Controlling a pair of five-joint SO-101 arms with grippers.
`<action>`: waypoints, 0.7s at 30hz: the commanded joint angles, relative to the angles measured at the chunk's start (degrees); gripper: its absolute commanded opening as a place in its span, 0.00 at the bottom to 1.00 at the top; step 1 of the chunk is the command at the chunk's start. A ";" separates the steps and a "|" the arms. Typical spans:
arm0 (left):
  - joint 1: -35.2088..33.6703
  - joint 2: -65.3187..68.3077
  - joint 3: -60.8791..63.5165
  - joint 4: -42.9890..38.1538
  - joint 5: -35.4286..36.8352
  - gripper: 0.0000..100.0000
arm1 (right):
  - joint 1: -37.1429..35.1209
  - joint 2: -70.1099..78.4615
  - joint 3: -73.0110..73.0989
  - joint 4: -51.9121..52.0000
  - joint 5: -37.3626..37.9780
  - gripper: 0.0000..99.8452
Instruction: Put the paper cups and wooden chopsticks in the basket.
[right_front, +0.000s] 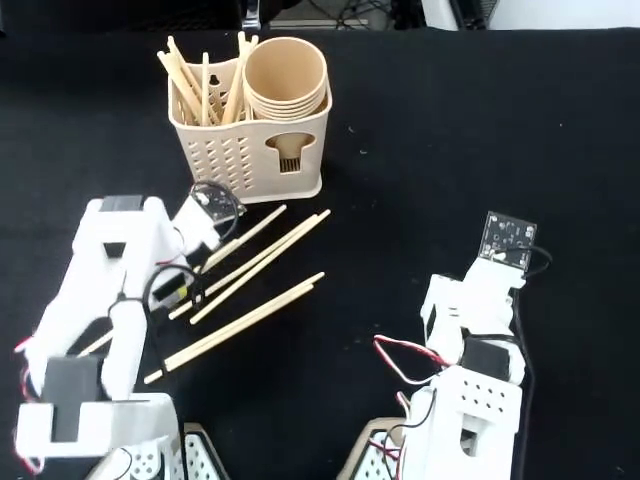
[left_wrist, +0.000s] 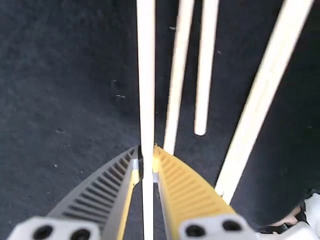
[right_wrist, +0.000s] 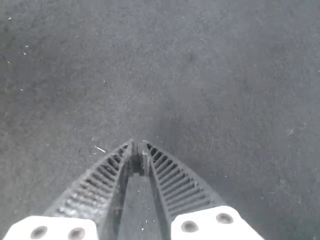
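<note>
Closest in, the right gripper (right_wrist: 137, 155) hangs over the bare black table (right_wrist: 225, 75) with its jaws pressed together and nothing between them. Parked there, it seems to leave the work to the other arm. The left gripper (left_wrist: 146, 161) sits low over the cloth and pinches one chopstick (left_wrist: 146, 75) across its shaft, so the stick runs straight out ahead of the fingers. That hold should let it be tipped upright for dropping in.

Just beside it lie the loose chopsticks (right_front: 262, 262), roughly parallel and some of them touching, so lifting the held one cleanly means not dragging its neighbours. Farther back the basket (right_front: 225, 155) stands upright, with the paper cups (right_front: 287, 75) stacked in one compartment and a bundle of sticks (right_front: 195, 85) leaning in the other. Open cloth lies between the loose sticks and the basket wall, so the path looks free. The chopstick compartment is crowded, which may call for careful aim.
</note>
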 joint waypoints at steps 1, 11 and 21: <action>3.12 -7.12 2.68 0.79 0.00 0.03 | -0.79 -0.48 -0.31 -1.23 0.44 0.01; 13.41 -27.87 7.78 7.03 0.09 0.03 | -0.79 -0.40 -0.22 -1.32 0.44 0.01; 12.97 -45.98 -1.01 4.75 10.73 0.03 | -0.79 -0.66 0.22 -1.41 0.44 0.01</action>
